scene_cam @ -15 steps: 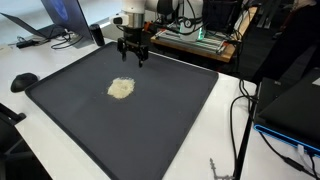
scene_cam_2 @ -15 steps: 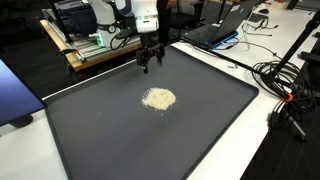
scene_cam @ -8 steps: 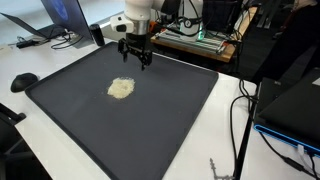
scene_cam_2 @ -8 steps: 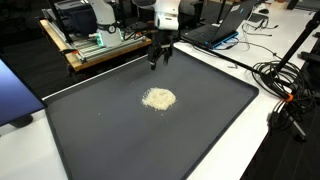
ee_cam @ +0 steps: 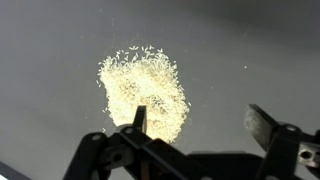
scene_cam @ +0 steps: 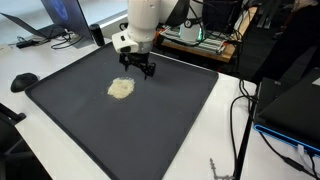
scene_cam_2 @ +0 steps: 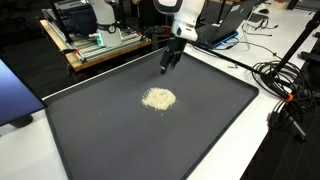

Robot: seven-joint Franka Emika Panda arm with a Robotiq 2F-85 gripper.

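A small heap of pale, rice-like grains (scene_cam: 121, 88) (scene_cam_2: 158, 98) (ee_cam: 145, 92) lies on a large dark mat (scene_cam: 150, 120) (scene_cam_2: 140, 135). My gripper (scene_cam: 141, 69) (scene_cam_2: 168, 63) (ee_cam: 202, 122) hovers above the mat, just beyond the heap toward the mat's far edge. Its two black fingers stand wide apart with nothing between them. In the wrist view one fingertip (ee_cam: 140, 118) overlaps the heap's lower edge while the other (ee_cam: 263, 126) is over bare mat.
The mat lies on a white table (scene_cam: 60, 60). A laptop (scene_cam: 55, 18) sits past one corner, a wooden rack with electronics (scene_cam_2: 100, 42) stands behind the mat, and cables (scene_cam_2: 285, 85) trail along the table's side.
The arm has shifted a little sideways over the mat and turned, bringing the gripper closer to the grain heap. The jaws stayed open.
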